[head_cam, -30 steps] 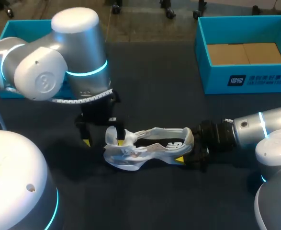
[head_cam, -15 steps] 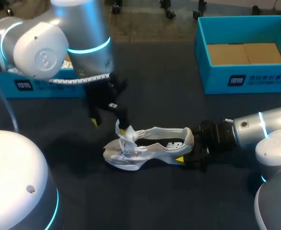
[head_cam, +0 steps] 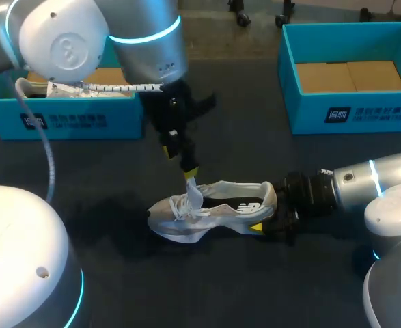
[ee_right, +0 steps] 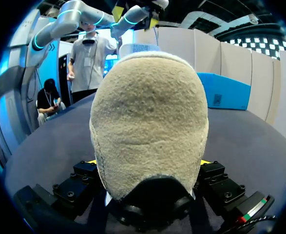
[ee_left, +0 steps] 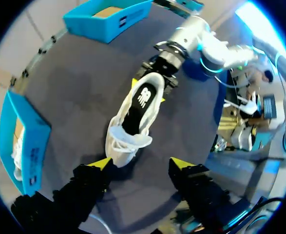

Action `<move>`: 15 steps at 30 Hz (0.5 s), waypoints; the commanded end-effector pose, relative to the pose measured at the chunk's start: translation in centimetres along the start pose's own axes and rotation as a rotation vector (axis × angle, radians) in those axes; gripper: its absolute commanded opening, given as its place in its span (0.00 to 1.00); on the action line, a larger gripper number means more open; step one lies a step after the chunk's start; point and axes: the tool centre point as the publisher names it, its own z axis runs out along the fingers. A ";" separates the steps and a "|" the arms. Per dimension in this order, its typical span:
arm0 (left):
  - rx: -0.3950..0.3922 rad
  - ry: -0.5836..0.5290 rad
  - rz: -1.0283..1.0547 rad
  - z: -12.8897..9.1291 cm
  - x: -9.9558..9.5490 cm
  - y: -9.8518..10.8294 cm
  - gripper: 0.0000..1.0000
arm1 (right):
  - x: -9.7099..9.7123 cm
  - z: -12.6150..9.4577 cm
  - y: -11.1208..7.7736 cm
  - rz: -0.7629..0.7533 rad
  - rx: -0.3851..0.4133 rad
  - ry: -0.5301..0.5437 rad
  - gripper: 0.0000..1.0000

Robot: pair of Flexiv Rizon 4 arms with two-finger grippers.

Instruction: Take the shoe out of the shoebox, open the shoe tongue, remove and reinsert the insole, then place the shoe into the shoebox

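Note:
A white-and-grey shoe (head_cam: pixel 210 210) stands on its sole on the dark table, toe to the left. Its tongue and laces (head_cam: pixel 191 193) stand up. My right gripper (head_cam: pixel 268 219) comes in from the right and is shut on the shoe's heel (ee_right: pixel 147 122), one yellow-tipped finger on each side. My left gripper (head_cam: pixel 183 158) hangs above the front of the shoe, its lower yellow tip close to the raised tongue. In the left wrist view the left gripper (ee_left: pixel 142 165) is open, with the shoe (ee_left: pixel 135 117) ahead of it and nothing between its fingers.
A blue shoebox (head_cam: pixel 70 123) stands at the back left with a second white shoe inside. Another blue shoebox (head_cam: pixel 354 116) with a cardboard insert stands at the back right. Dark table surface (head_cam: pixel 241 287) stretches in front of the shoe.
My left arm has risen and swung back and to the right, from beside the toe to above the shoe. The tongue and laces now stand higher. The right arm and shoe body have stayed put.

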 end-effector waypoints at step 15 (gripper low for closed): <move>-0.224 -0.042 0.601 -2.0 2.1 -1.9 0.00 | -0.2 0.4 -0.2 0.000 0.003 -0.002 0.00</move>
